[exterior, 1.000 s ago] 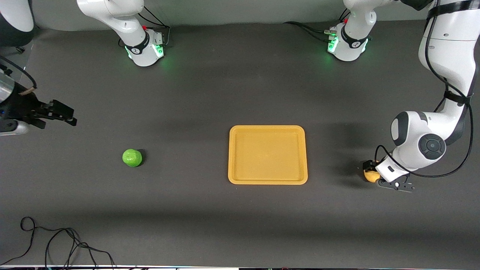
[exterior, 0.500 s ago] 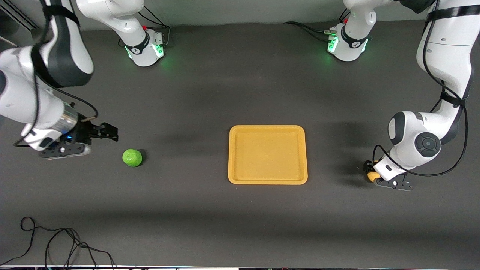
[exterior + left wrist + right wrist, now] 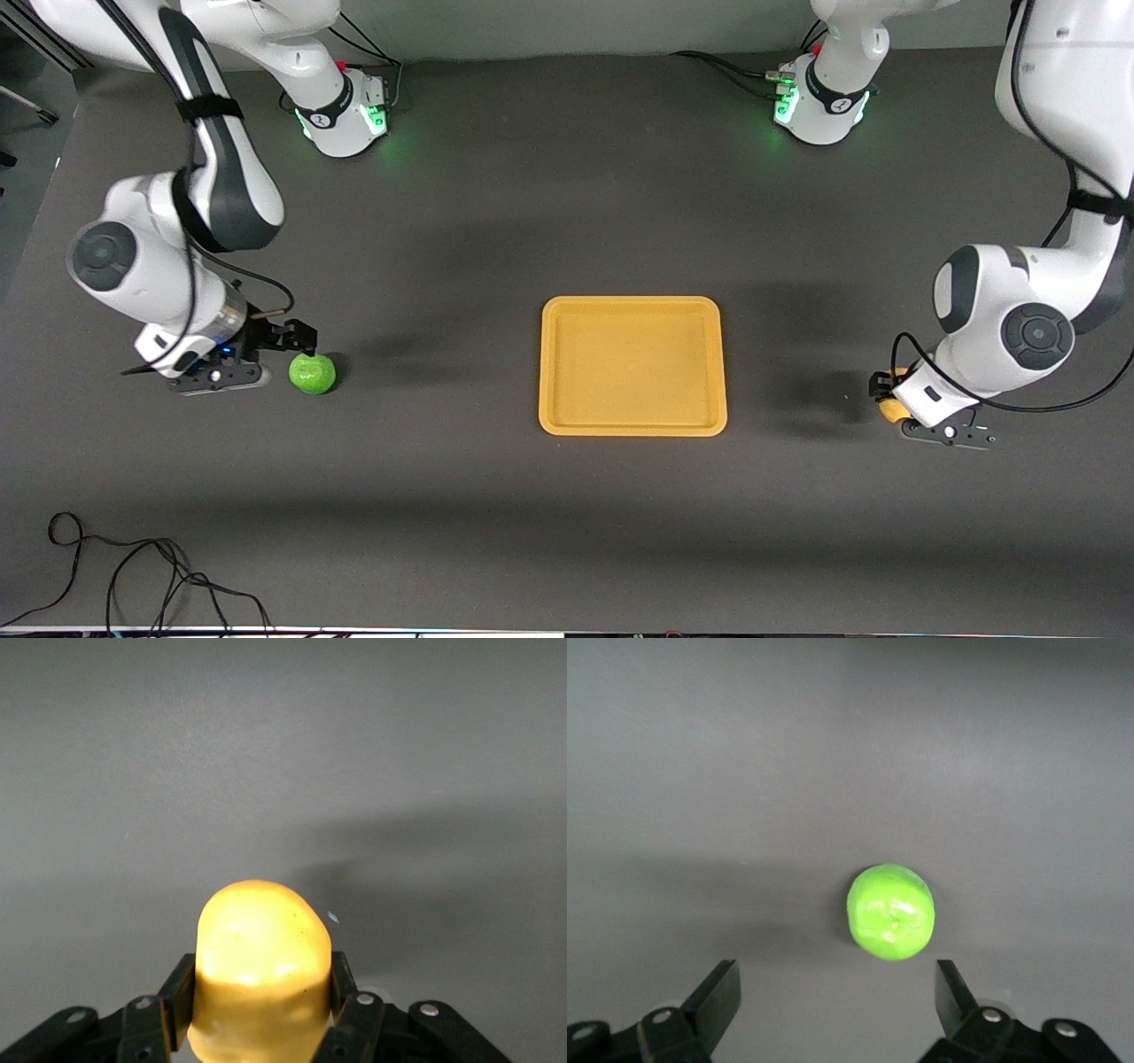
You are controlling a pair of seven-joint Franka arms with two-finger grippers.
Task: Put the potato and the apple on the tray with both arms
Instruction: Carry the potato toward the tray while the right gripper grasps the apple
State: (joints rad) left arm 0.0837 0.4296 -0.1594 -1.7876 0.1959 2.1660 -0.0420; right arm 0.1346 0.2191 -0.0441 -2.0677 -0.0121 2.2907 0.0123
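The yellow-orange tray (image 3: 633, 306) lies flat in the middle of the table. The green apple (image 3: 312, 373) sits on the table toward the right arm's end. My right gripper (image 3: 299, 341) is still well above the table, near the apple. In the right wrist view the gripper (image 3: 837, 992) is open and the apple (image 3: 890, 911) lies just ahead of the fingertips, not between them. My left gripper (image 3: 886, 397) is raised over the left arm's end of the table, shut on the potato (image 3: 889, 410). In the left wrist view the potato (image 3: 261, 948) fills the gap in the gripper (image 3: 261, 992).
A black cable (image 3: 133, 576) lies coiled on the table near the front camera at the right arm's end. Both arm bases (image 3: 341, 115) stand along the table's edge farthest from the front camera. Bare dark table surface surrounds the tray.
My right arm has swung in from the table's end and come down toward the apple. My left gripper, holding the potato, has shifted slightly away from the tray.
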